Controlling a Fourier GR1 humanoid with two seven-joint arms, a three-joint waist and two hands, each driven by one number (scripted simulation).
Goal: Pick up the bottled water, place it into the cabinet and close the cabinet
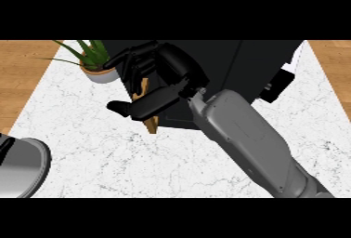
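Now my right hand (161,62) is resting against the dark cabinet (226,69), fingers curling, thumb outstretched, gripping nothing visible. Bottle is hiding from view. Plant (96,60) is sitting on the marble surface (103,153).

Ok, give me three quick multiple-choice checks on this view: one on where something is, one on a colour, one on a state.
1. Where is the potted plant?
A. left of the cabinet
B. right of the cabinet
C. in the right hand

2. What colour is the cabinet?
A. white
B. black
C. red

3. How is the right hand?
A. flat on the counter
B. out of view
C. raised at the cabinet front

Answers:
A, the potted plant stands left of the cabinet.
B, its panels are black.
C, the right hand is at the cabinet, above the counter.
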